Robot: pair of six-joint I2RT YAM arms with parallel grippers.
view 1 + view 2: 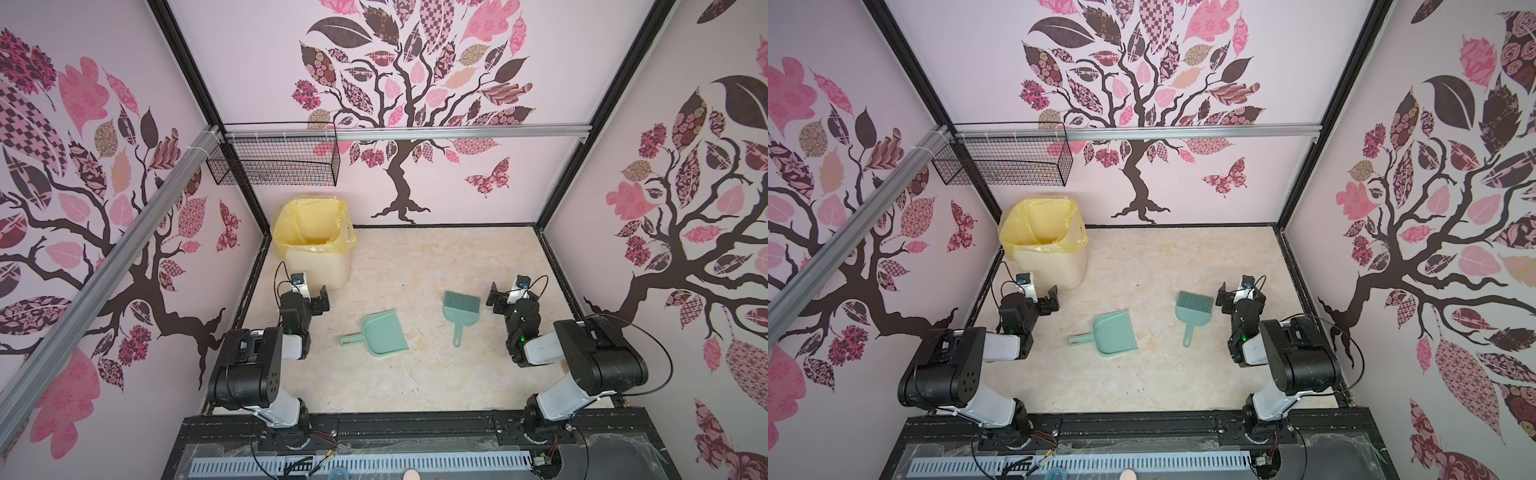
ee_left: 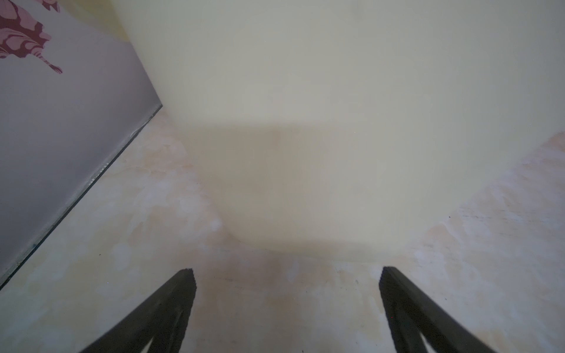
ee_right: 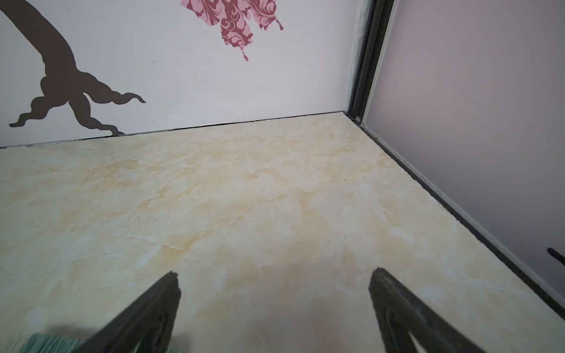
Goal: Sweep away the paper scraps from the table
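Observation:
No paper scraps show on the table in any view. A teal dustpan and a teal brush lie flat mid-table, apart from both arms. My left gripper stands open and empty, low over the table, facing the bin's wall close in front. My right gripper is open and empty too, just right of the brush, whose bristles show at the edge of the right wrist view.
A cream bin lined with a yellow bag stands in the back left corner. A black wire basket hangs on the rail above it. Pink tree-patterned walls close in the table on three sides.

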